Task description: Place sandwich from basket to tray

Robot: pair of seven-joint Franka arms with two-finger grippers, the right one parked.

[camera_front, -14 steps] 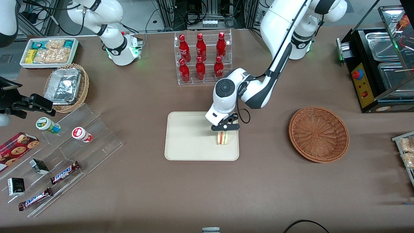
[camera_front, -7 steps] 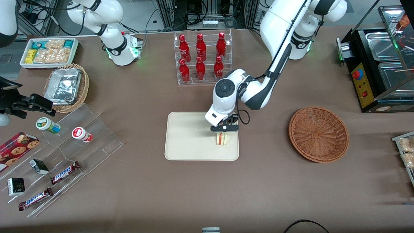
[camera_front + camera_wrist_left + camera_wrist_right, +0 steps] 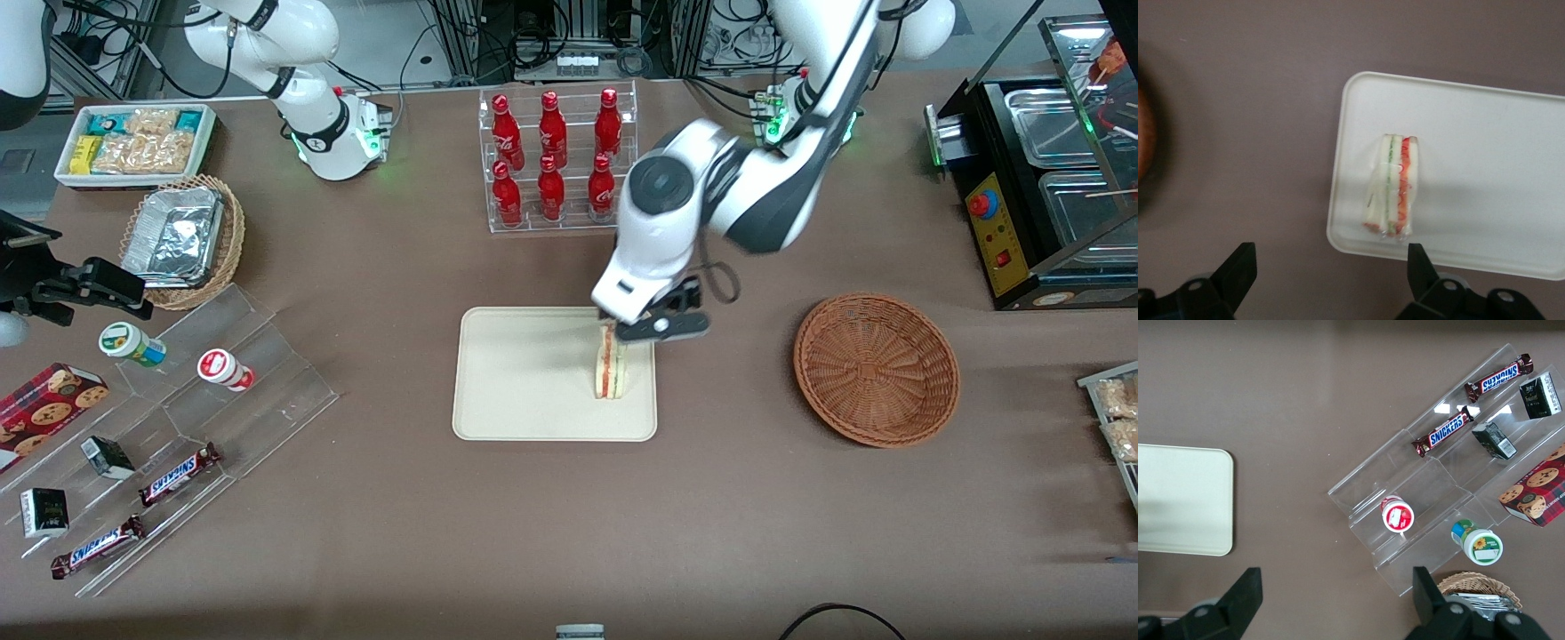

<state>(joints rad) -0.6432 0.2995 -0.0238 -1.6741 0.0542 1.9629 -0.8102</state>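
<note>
The sandwich (image 3: 610, 366) stands on its edge on the cream tray (image 3: 524, 382), near the tray's end toward the basket; its red and green filling faces up. It shows in the left wrist view too (image 3: 1391, 187), on the tray (image 3: 1485, 167). My gripper (image 3: 653, 327) is open and empty, raised above the tray's edge, farther from the front camera than the sandwich and clear of it. Its black fingertips (image 3: 1238, 267) stand wide apart. The reddish-brown wicker basket (image 3: 876, 369) is empty, toward the working arm's end of the table.
A clear rack of red bottles (image 3: 556, 160) stands farther from the front camera than the tray. Toward the parked arm's end are a tan basket with a foil container (image 3: 182, 240), a white snack bin (image 3: 133, 142) and acrylic steps with snacks (image 3: 169, 444).
The gripper let go of the sandwich, opened, and rose up and away toward the basket side. The sandwich stays standing on the tray.
</note>
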